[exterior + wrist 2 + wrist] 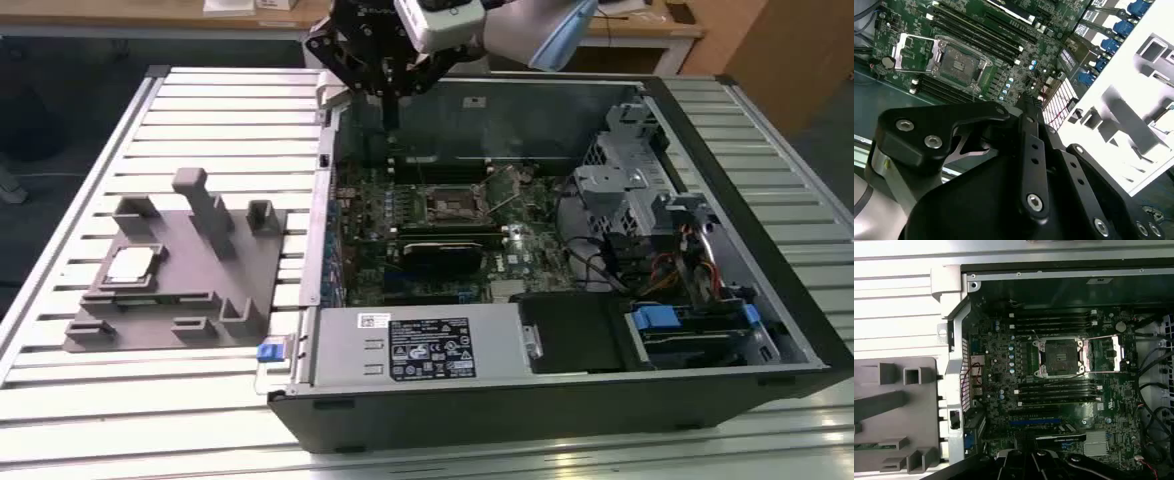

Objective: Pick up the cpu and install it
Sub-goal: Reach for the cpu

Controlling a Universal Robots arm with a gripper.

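Observation:
The cpu (134, 265), a small square chip with a pale silver top, lies flat in a recess of the grey fixture (200, 300) at the exterior view's left. My gripper (391, 120) hangs over the far left corner of the open computer case (561, 400), well away from the cpu. Its fingers point down, shut, with nothing between them. The cpu socket (447, 205) on the motherboard (400, 270) stands open and bare, also seen as the socket (1060, 357) with its load plate (1106, 355) flipped aside. In the second wrist view the socket (961, 62) lies beyond my gripper (1026, 97).
The case walls rise around the motherboard. A black ribbed module (447, 255) lies below the socket, and memory slots (1056, 390) flank it. Drive bays with cables (681, 260) fill the case's right side. The slatted table (120, 400) surrounds the fixture's upright tabs (200, 195).

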